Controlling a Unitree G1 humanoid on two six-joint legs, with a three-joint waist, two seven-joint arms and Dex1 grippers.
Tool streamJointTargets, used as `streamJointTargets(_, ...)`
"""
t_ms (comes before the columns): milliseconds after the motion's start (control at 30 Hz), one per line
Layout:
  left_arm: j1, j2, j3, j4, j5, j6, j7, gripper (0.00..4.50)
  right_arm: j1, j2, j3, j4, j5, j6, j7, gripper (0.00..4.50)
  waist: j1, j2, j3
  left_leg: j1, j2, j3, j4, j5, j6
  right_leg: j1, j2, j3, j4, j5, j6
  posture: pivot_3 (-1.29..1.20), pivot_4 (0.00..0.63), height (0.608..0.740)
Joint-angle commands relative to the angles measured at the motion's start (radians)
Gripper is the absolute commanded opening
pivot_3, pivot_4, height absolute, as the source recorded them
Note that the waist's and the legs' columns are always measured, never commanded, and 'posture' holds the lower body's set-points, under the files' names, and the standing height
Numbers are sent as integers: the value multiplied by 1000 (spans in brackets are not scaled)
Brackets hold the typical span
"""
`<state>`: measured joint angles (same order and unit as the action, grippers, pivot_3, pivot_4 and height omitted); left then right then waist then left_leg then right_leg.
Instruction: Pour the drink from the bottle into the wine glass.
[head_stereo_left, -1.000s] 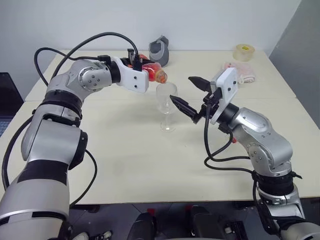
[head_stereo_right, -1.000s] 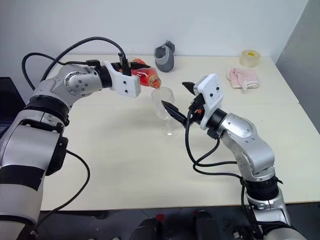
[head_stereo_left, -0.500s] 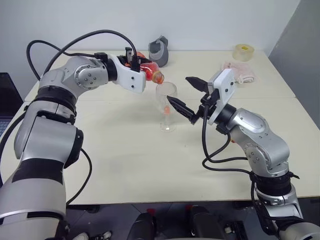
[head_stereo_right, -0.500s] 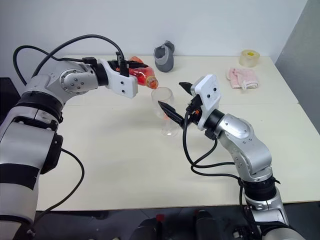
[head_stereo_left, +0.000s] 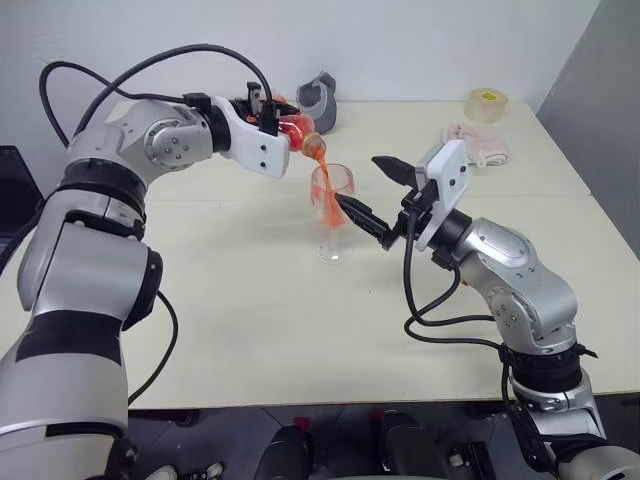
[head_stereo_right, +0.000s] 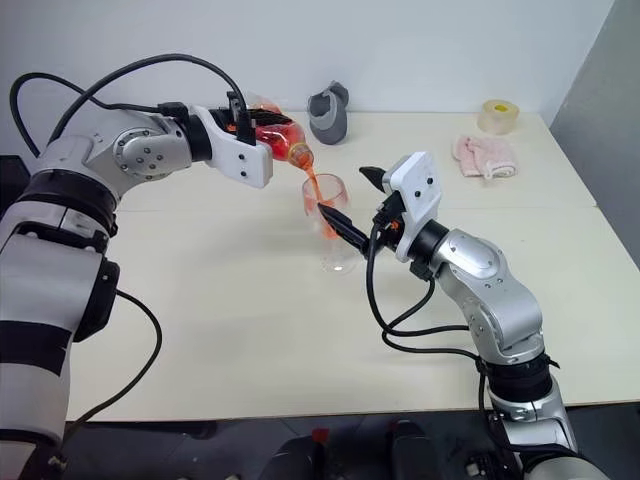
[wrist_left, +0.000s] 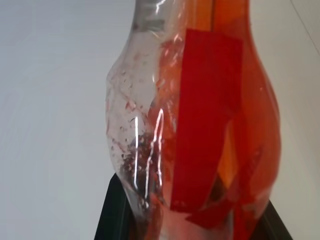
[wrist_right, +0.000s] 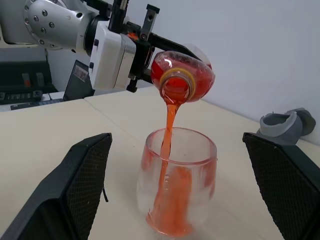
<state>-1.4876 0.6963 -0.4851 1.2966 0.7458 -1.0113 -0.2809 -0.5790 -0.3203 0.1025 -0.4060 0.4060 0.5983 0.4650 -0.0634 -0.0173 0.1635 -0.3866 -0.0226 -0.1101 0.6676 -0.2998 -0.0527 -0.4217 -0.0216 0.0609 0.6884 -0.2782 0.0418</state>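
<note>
Your left gripper (head_stereo_right: 262, 128) was clamped on the small clear plastic bottle with a bulbous base and yellowish neck ring (head_stereo_right: 280, 139), holding it tipped so its long axis ran almost level, the mouth pointing right and slightly down. That mouth sat just above the far-left edge of the rim of the clear stemmed wine glass (head_stereo_left: 332, 196), and this alignment is what your continued pour depends on. A thin stream of translucent bright red drink (wrist_right: 168, 140) fell from the mouth into the bowl, where a shallow pool had collected. Much of the drink was in the bottle, so I judge the pour was only partly done. The glass stood upright near the middle of the pale surface (head_stereo_left: 250, 320). Your right gripper (head_stereo_left: 372, 193) was the nearer one to the glass, its fingers spread wide toward the bowl without touching it.
</note>
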Motion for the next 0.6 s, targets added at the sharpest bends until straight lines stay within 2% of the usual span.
streamJointTargets(33, -47, 20, -1, -3, 4, 1, 37, 896, -15, 3, -8, -18, -4, -24, 7, 4500, 0, 0, 0, 0, 0, 0, 0, 0, 0, 0, 0, 0, 0, 0, 0, 0, 150, 740)
streamJointTargets(600, -67, 28, -34, 11, 36, 20, 86, 896, -22, -3, -16, -3, -3, -26, 19, 4500, 0, 0, 0, 0, 0, 0, 1, 0, 0, 0, 0, 0, 1, 0, 0, 0, 150, 740)
